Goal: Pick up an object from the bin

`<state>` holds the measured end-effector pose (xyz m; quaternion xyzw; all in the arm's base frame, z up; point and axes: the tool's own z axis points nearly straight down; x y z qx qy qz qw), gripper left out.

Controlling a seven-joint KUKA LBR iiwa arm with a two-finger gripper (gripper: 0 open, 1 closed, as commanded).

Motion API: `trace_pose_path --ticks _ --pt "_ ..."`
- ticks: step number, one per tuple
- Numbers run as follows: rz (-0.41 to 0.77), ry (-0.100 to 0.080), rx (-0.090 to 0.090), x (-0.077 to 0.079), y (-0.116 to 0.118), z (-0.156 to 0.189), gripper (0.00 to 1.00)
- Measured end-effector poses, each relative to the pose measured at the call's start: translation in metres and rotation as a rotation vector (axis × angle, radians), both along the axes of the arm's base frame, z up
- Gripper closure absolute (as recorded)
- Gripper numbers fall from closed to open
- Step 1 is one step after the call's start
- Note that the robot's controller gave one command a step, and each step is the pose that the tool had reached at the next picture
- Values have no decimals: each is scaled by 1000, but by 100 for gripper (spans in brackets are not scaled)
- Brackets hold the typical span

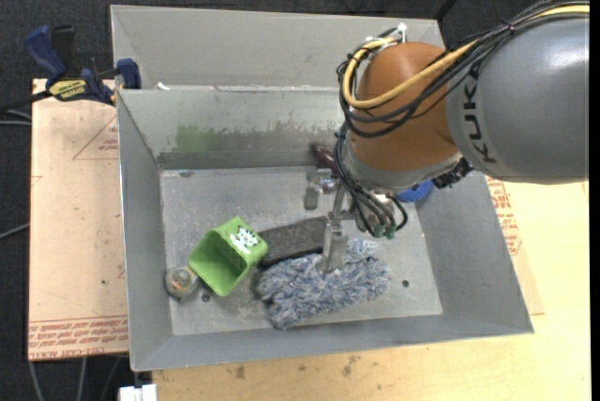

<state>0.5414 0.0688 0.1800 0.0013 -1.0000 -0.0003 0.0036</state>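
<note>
Trouble is to be expected first from the bin (328,340) itself: its sloped front wall lies near the blue-grey shaggy cloth (323,289), and a dragging lift could be fouled there. The gripper (331,264) is seen set down at the cloth's upper edge, low in the middle of the bin floor. Whether it is open or closed, and whether anything is held, cannot be told (much is hidden under the orange wrist cover (403,109)). So limp a thing is likely to be caught by a few strands only and could be shed on the way up. The dark flat pad (291,243) touching the cloth might be snagged and dragged along, and the green cup (223,260) just beside it could be tipped and its white dotted piece (247,240) spilled. The cloth is seen as a crumpled, mottled heap of tufted yarn, wider than it is deep.
</note>
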Motion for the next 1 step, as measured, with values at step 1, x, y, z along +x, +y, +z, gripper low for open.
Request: trace_pose_path --ticks 1 --pt "-2 -7 0 2 0 5 0"
